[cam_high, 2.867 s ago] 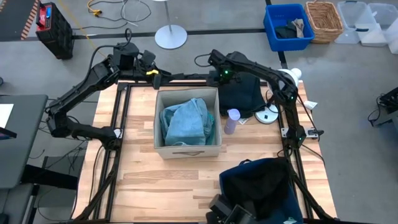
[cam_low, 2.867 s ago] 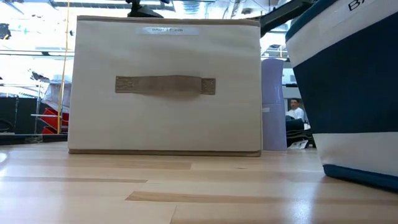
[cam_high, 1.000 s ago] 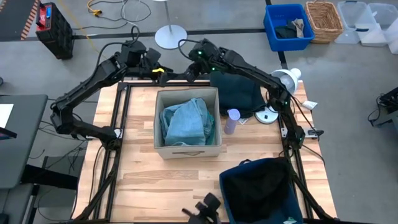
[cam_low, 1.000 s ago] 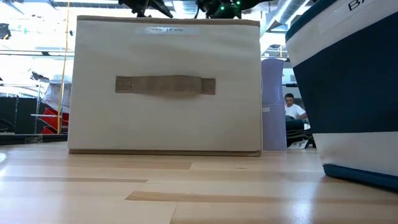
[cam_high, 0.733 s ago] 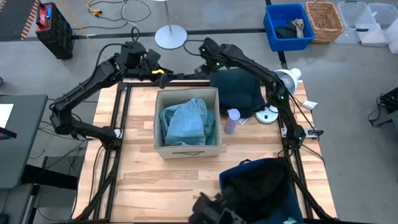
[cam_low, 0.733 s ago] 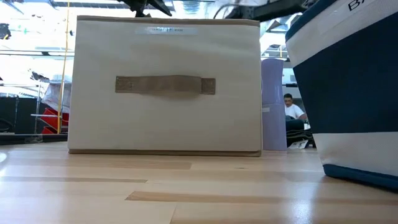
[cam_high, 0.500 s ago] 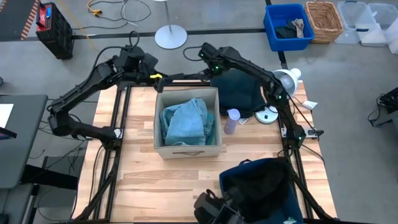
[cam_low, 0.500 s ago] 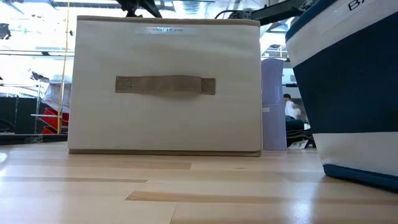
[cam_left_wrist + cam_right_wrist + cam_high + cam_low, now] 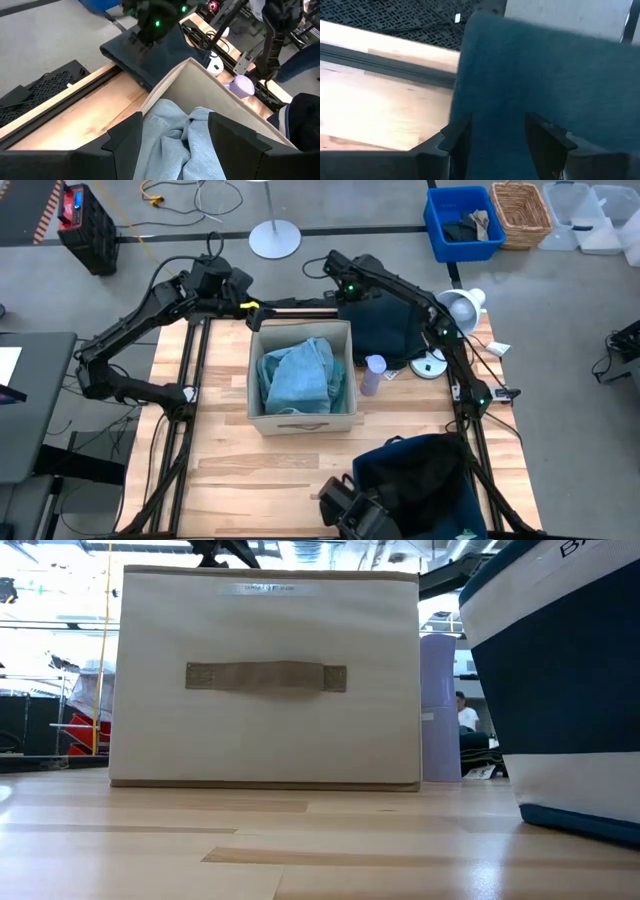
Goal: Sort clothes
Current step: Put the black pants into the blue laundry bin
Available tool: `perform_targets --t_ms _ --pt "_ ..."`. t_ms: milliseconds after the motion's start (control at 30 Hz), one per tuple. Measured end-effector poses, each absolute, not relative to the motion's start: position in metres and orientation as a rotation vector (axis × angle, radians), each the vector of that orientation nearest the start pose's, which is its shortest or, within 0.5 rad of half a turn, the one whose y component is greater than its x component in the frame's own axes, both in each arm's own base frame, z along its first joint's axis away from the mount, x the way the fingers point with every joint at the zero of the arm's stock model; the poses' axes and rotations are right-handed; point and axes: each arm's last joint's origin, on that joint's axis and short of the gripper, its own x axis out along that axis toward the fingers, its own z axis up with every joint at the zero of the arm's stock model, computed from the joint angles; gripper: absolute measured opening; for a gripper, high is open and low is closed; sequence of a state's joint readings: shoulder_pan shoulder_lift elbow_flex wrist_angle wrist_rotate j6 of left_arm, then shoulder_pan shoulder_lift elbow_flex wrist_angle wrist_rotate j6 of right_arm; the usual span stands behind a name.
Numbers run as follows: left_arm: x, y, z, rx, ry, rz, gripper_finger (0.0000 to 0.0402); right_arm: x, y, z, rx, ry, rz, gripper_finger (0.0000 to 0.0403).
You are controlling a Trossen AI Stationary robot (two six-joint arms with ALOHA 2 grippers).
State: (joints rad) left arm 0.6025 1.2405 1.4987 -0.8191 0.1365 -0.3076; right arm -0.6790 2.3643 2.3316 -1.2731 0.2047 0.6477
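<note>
A beige fabric box [image 9: 300,420] stands mid-table with pale blue clothes [image 9: 296,375] [image 9: 180,145] lying inside it. A dark green garment [image 9: 388,328] [image 9: 545,75] lies flat on the table right of the box's far end. My right gripper [image 9: 350,292] [image 9: 497,131] is open and points steeply down over that garment's far left part. My left gripper [image 9: 253,309] [image 9: 175,125] hangs open above the box's far left corner, holding nothing. A black garment [image 9: 410,472] lies in the navy bin [image 9: 440,515] at the near right. My right gripper points steeply down with its open fingers [image 9: 455,140] spread over the dark green garment's far left part [image 9: 495,100]. Whether the fingertips touch the cloth I cannot tell.
A lavender bottle [image 9: 372,374] [image 9: 438,705] stands by the box's right wall. A white lamp-like thing [image 9: 455,306] and its round base [image 9: 430,366] sit at the table's right edge. The black frame rails [image 9: 195,380] run along the table's left, right and far sides.
My right gripper has shifted a little toward the table's far side, still over the dark green garment, turning slightly. My left gripper has shifted a little toward the box's far left corner. The clothes have not moved.
</note>
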Motion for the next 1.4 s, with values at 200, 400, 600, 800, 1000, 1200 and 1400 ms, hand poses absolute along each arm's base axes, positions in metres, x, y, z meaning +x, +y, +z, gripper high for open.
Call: perform_targets --t_ms 200,400,600,800,1000,1200,1400 --pt "0.198 0.132 0.422 -0.491 0.459 0.535 0.0219 0.379 -0.296 0.242 0.846 1.045 -1.162 0.0195" --pt "0.198 0.131 0.422 -0.485 0.463 0.533 0.0219 0.377 -0.296 0.241 0.869 1.059 -1.185 0.0204" --pt "0.198 0.131 0.422 -0.483 0.469 0.506 0.0219 0.373 -0.294 0.24 0.901 1.085 -1.218 0.0245" --pt "0.198 0.129 0.421 -0.469 0.487 0.451 0.0219 0.37 -0.293 0.24 0.943 1.072 -1.295 0.0284" --pt "0.196 0.128 0.417 -0.462 0.542 0.446 0.0219 0.362 -0.301 0.24 1.031 0.987 -1.436 0.0299" --pt "0.195 0.127 0.416 -0.429 0.562 0.436 0.0219 0.363 -0.305 0.24 1.124 0.86 -1.503 0.03" --pt "0.198 0.127 0.408 -0.359 0.602 0.37 0.0219 0.378 -0.294 0.241 1.135 0.772 -1.514 0.03"
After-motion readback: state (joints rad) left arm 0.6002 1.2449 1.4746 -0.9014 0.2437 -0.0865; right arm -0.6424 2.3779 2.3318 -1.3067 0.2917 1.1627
